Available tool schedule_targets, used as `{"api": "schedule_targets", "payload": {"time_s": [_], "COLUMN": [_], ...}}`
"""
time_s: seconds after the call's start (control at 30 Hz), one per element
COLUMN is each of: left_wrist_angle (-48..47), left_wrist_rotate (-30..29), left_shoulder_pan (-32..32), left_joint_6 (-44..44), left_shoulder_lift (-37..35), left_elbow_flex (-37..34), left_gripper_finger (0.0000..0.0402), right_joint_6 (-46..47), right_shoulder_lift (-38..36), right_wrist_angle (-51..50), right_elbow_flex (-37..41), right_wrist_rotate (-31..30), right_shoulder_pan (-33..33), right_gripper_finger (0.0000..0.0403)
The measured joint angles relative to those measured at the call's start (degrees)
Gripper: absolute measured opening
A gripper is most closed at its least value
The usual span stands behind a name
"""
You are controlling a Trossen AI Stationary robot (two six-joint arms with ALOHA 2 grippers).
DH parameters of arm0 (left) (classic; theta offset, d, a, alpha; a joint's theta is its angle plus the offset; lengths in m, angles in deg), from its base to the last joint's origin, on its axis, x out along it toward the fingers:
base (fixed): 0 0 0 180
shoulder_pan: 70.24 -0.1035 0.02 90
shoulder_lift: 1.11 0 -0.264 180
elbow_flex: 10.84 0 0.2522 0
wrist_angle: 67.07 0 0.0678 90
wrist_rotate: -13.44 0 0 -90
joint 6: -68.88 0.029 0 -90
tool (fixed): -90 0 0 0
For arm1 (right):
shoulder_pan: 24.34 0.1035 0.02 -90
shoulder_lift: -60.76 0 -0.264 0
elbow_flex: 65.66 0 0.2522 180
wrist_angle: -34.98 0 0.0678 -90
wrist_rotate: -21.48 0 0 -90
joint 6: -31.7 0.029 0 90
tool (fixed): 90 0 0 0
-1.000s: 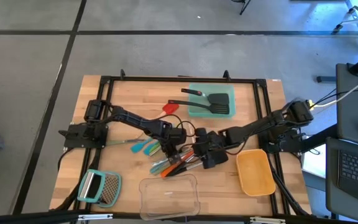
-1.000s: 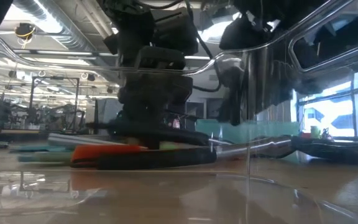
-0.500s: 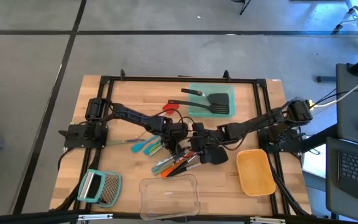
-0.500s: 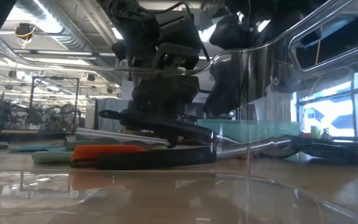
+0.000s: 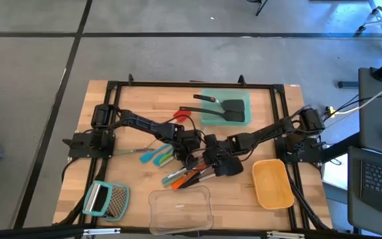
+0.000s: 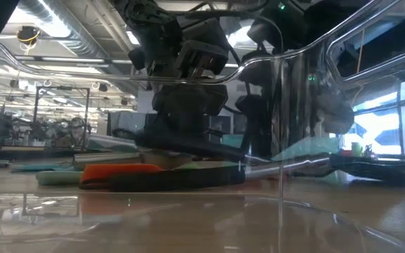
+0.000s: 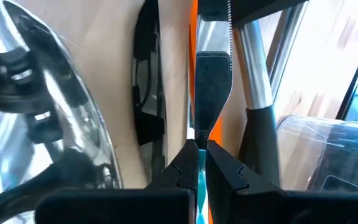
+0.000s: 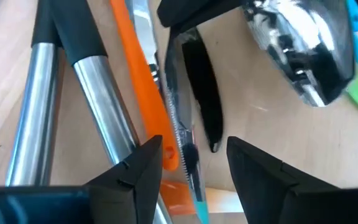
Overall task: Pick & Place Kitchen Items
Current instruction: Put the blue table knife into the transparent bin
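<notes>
Two grippers: both met over the utensil pile (image 5: 190, 175) at the bench's middle, toward its front edge.
Left gripper (image 7: 197, 163): jaws pinched closed on a thin teal-edged tool (image 7: 199, 177), which looked lifted off the wood, though the low view was murky.
Right gripper (image 8: 192, 163): jaws parted, straddling a serrated knife (image 8: 178, 134) beside an orange tool (image 8: 143, 93).
Steel handles (image 8: 67, 93): lying side by side in the pile.
Silver spoon (image 8: 303, 46): bowl near the knife.
Black slotted spatula (image 5: 229, 110): on the teal container (image 5: 207, 117) near the rear edge.
</notes>
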Motion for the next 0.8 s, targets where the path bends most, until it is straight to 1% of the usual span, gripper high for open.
{"api": "schedule_targets", "payload": {"time_s": [0.17, 0.3, 0.5, 0.57, 0.67, 0.73, 0.8], "left_wrist_angle": [0.4, 1.3, 1.2, 1.1, 1.2, 1.3, 1.3], "left_wrist_rotate": [0.2, 0.7, 1.1, 1.3, 1.4, 1.5, 1.8], "left_shoulder_pan": [0.0, 0.0, 0.0, -0.1, -0.4, -0.6, -0.8], "left_joint_6": [-0.1, -0.2, -0.2, -0.2, -0.2, -0.2, -0.2], "left_shoulder_lift": [0.0, -0.2, -0.2, -0.2, -0.2, -0.2, -0.2], "left_elbow_flex": [0.0, 0.0, 0.0, 0.0, 0.0, 0.0, 0.0], "left_gripper_finger": [0.0004, 0.0004, 0.0004, 0.0004, 0.0004, 0.0004, 0.0004], "right_joint_6": [0.2, 0.4, 0.5, 0.5, 0.9, 1.1, 2.0], "right_shoulder_lift": [0.3, 0.4, 1.6, 2.1, 2.2, 2.2, 2.2], "right_wrist_angle": [0.7, 2.1, 3.1, 3.8, 4.0, 3.9, 3.6], "right_elbow_flex": [0.0, 0.0, 0.0, 0.0, 0.0, 0.0, 0.0], "right_wrist_rotate": [-0.2, -2.4, -2.7, -2.8, -2.8, -3.4, -4.5], "right_shoulder_pan": [0.1, 0.0, -0.5, -0.5, -0.5, -0.5, -0.4], "right_gripper_finger": [0.0179, 0.0179, 0.0178, 0.0172, 0.014, 0.0103, 0.0056]}}
